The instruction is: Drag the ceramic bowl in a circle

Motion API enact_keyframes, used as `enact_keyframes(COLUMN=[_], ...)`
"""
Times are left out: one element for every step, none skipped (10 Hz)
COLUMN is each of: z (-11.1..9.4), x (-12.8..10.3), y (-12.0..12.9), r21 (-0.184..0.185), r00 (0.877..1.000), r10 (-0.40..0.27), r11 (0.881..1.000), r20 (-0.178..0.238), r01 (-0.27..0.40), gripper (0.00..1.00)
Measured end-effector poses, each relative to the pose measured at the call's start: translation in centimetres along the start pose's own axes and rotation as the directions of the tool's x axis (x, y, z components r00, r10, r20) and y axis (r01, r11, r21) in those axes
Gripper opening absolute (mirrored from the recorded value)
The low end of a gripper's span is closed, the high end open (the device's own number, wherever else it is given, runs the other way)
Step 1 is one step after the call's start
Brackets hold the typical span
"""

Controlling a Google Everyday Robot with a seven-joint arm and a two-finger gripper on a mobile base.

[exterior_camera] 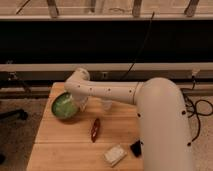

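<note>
Setting: a light wooden table [60, 142] seen from above, with a dark wall and pale horizontal rails behind it.
My arm: my thick white arm [115, 92] comes in from the right foreground, runs left across the back part of the table, then bends down at a rounded joint.
My gripper: my gripper [80, 102] hangs below that joint, down at the right rim of the bowl. It is shut, but I cannot tell whether it has hold of the rim.
Ceramic bowl: the ceramic bowl [63, 106] is round and green with a paler speckled inside. It is tilted near the table's back left corner.
Dark red object: a small, narrow dark red object [95, 130] lies near the middle of the table, apart from the bowl.
White packet: a white packet [115, 155] lies close to the front edge.
Black item: a small black item [135, 147] sits just right of the packet, against my arm's base.
</note>
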Motion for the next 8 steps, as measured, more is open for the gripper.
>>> enact_keyframes(z=[0.1, 0.1, 0.0, -0.1, -0.2, -0.3, -0.3, -0.4], x=[-1.1, -2.0, -2.6, -3.2, -4.0, -4.5, -4.6, -4.7], y=[-0.5, -0.4, 0.0, 0.5, 1.5, 2.8, 3.8, 5.3], r21=[0.009, 0.010, 0.008, 0.004, -0.016, -0.035, -0.051, -0.070], r00=[1.000, 0.999, 0.998, 0.998, 0.997, 0.996, 0.996, 0.997], r10=[-0.021, -0.036, -0.044, -0.051, -0.055, -0.050, -0.042, -0.022], r11=[1.000, 0.999, 0.999, 0.999, 0.998, 0.998, 0.998, 0.997], r20=[0.018, 0.031, 0.040, 0.048, 0.059, 0.069, 0.075, 0.080], r01=[0.021, 0.036, 0.044, 0.050, 0.056, 0.053, 0.046, 0.027], gripper=[0.00, 0.00, 0.00, 0.00, 0.00, 0.00, 0.00, 0.00])
